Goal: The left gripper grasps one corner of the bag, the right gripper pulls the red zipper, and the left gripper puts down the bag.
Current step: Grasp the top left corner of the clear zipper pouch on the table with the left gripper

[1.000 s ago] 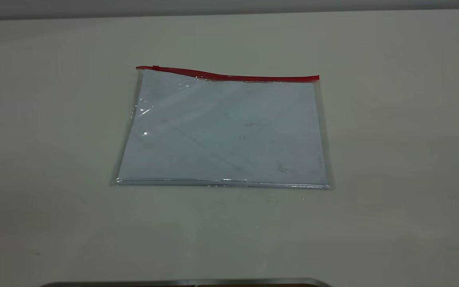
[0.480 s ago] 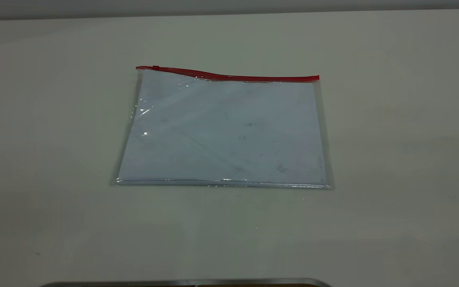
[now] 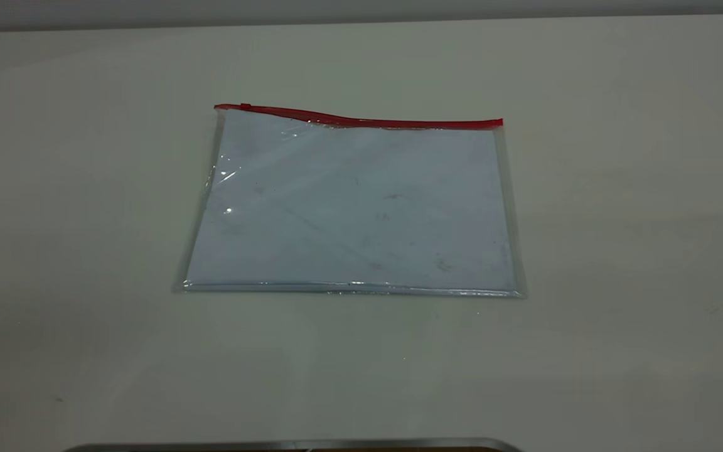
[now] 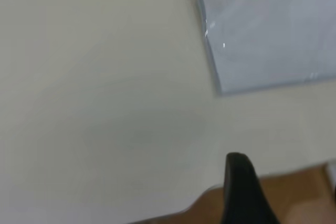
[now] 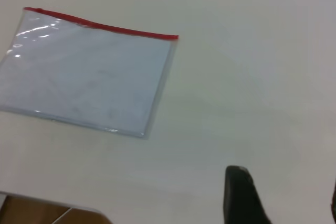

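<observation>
The bag (image 3: 355, 207) lies flat in the middle of the table, a bluish-white sheet showing through it. The red zipper (image 3: 361, 120) runs along its far long edge, with the small red slider (image 3: 245, 107) near the left end. Neither gripper shows in the exterior view. In the left wrist view the left gripper (image 4: 286, 169) hangs over the table's front edge, well away from the bag (image 4: 268, 35); one black finger (image 4: 239, 187) shows, nothing beside it. In the right wrist view the right gripper (image 5: 286, 182) is open and empty over bare table, far from the bag (image 5: 89, 77).
The pale table (image 3: 619, 188) surrounds the bag on all sides. A dark metal edge (image 3: 292, 444) lies at the near side in the exterior view. Brown floor (image 4: 299, 192) shows past the table's edge in the left wrist view.
</observation>
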Tool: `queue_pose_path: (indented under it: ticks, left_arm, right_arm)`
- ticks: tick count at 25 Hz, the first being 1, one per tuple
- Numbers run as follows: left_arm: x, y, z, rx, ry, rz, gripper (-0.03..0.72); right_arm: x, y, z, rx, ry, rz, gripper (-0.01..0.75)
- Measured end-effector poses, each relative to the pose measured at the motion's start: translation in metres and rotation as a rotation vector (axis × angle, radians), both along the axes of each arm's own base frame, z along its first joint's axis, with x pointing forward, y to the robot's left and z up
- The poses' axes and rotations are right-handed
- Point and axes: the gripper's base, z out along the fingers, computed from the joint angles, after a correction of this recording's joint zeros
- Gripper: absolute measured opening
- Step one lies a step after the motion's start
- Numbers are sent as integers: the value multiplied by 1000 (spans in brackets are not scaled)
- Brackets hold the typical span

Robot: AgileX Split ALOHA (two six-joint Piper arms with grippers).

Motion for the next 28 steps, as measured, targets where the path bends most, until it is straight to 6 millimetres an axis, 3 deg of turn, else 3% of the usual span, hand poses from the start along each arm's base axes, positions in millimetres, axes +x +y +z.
queue_pose_path:
  ticks: [4, 8, 15, 28]
  left_arm:
    - [7, 3, 6, -73, 50, 92, 468]
    - [35, 6, 15, -60, 158, 105, 468]
    - [122, 12, 11, -32, 231, 94, 525]
    - [283, 13, -47, -50, 465, -41, 553]
  right_arm:
    - [22, 4, 7, 56, 73, 22, 438]
    - [63, 8, 12, 94, 126, 47, 443]
    - [145, 13, -7, 72, 189, 125, 512]
    - [283, 30, -64, 184, 194, 283, 518]
